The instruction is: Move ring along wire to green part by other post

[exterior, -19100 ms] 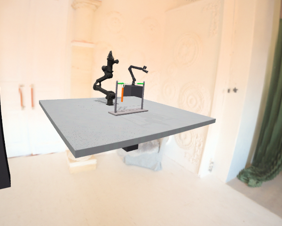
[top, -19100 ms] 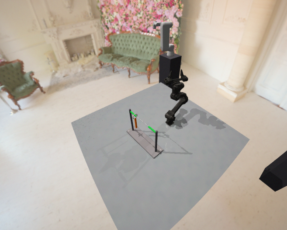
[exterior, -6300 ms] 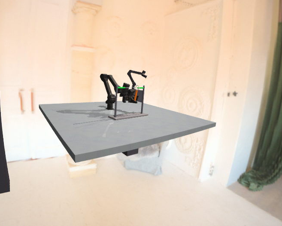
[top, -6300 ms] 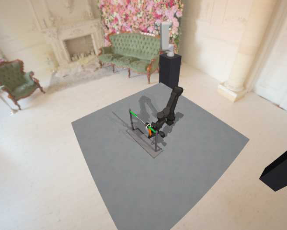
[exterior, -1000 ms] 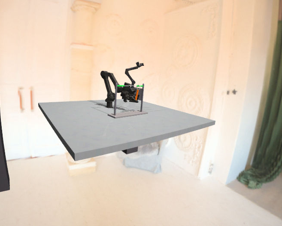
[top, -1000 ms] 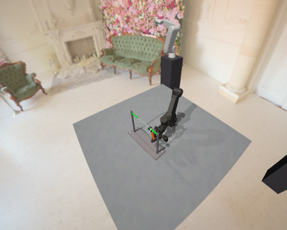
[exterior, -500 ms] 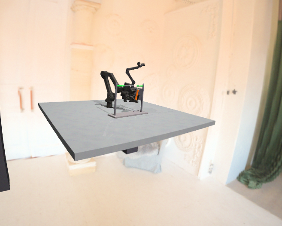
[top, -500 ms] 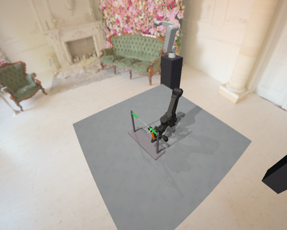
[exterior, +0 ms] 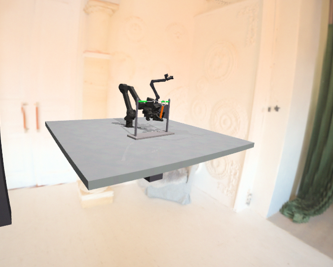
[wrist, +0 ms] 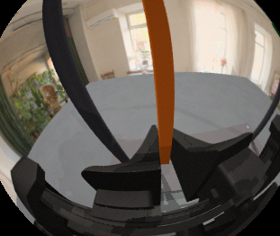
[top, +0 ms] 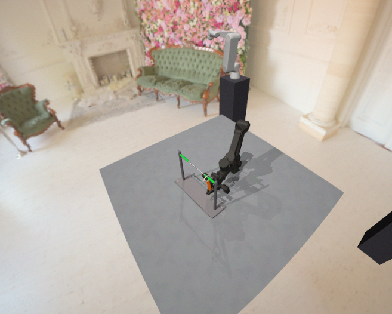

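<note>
Grey metal frame first: reading left to right in the top view you've got the far dark grey post [top: 180,165], the bright green stretch of wire beside it [top: 184,157], the thin pale grey wire [top: 195,167] running down the middle, then the second green stretch [top: 209,179] next to the near dark post [top: 215,196], all standing on a flat grey base plate [top: 196,192]. The small pale ring [exterior: 163,102] hangs on that near-post green bit, with its long orange handle [wrist: 158,65] dangling below. So progress-wise I'd call it early: the grab looks done, the black parallel-jaw gripper [wrist: 165,158] is pinching the lower end of the orange handle, but the ring is at the starting green section, and the whole slide across to the far post, the release and the back-off are all left. On views: the top one lays out the full wire run and how much grey has to be cleared, though the ring is tiny there. The exterior view shows the ring looped around the wire just beside the post and the handle hanging nearly upright. Only the wrist view shows the black fingers actually clamped on the handle's bottom tip, plus the green arc overhead; the far post I can't make out there.
</note>
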`<action>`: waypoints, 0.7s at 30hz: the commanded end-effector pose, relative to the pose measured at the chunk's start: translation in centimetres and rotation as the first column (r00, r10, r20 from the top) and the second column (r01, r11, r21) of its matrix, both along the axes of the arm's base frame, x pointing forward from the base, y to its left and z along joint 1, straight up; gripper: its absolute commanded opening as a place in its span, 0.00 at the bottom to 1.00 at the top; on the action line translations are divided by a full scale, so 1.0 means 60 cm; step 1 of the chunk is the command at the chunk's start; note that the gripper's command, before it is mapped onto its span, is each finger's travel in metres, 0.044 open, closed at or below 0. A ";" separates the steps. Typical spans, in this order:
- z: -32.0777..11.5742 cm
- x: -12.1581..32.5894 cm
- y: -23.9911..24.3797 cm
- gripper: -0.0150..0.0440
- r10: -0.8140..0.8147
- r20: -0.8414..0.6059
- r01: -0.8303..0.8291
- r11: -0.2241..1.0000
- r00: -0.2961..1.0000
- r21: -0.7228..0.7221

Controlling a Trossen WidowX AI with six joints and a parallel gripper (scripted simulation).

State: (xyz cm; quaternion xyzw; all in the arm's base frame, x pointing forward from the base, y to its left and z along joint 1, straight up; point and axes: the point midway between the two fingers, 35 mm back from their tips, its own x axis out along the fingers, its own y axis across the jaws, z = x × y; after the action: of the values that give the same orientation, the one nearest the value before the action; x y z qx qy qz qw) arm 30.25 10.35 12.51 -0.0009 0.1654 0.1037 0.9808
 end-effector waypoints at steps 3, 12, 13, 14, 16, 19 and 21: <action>-0.003 -0.001 -0.001 0.00 -0.004 -0.004 0.004 1.000 1.000 0.001; 0.000 0.000 0.000 0.13 0.000 0.000 0.000 1.000 1.000 0.000; 0.000 0.000 0.000 0.18 0.000 0.000 0.000 1.000 1.000 0.000; 0.000 0.000 0.000 0.22 0.000 0.000 0.000 1.000 1.000 0.000; 0.000 0.000 0.000 0.31 0.000 0.000 0.000 1.000 1.000 0.000; 0.000 0.000 0.000 0.44 0.000 0.000 0.000 1.000 1.000 0.000; 0.001 -0.001 0.000 0.53 0.000 0.000 0.000 1.000 1.000 0.000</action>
State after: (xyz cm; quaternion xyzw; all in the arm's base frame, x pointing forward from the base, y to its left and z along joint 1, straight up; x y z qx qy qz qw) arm 30.25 10.36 12.52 -0.0007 0.1653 0.1041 0.9807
